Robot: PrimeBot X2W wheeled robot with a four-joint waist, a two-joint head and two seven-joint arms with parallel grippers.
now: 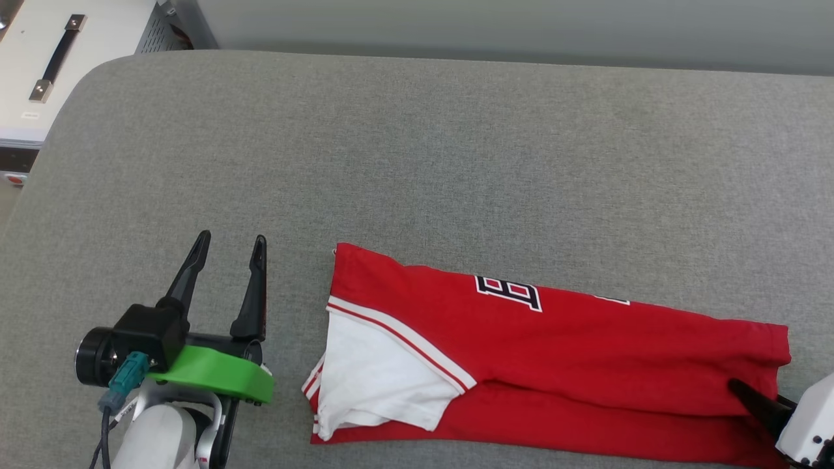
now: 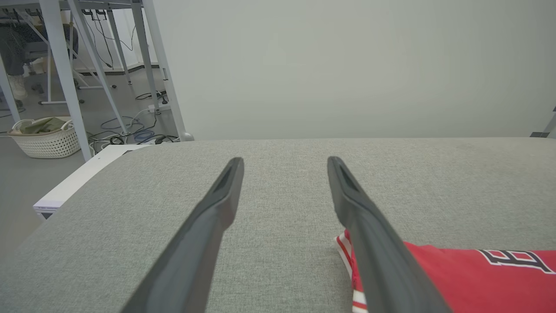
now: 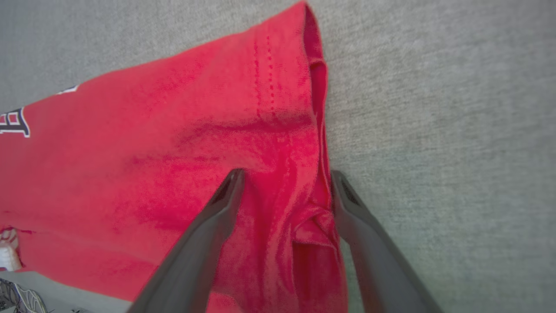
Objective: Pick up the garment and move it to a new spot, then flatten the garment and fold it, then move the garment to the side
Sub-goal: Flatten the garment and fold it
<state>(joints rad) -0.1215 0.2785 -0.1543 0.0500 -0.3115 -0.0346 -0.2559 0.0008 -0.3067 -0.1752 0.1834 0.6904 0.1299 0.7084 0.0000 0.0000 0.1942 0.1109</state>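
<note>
Left gripper [image 1: 232, 236] spread, empty, near-left over the grey padded table [image 1: 417, 130], just beside the garment [image 1: 554, 352], not touching it. Garment lies near, centre to right, as a long strip (sleeve end left, hem right). Right gripper [image 3: 286, 174] spread, fingers straddling the hem, pinching nothing. Judged: fold step, lengthwise folds look done. Next calls for the right gripper to close on the hem end and carry it over. Garment's near edge runs close to the table's near edge. Open room far and left.
</note>
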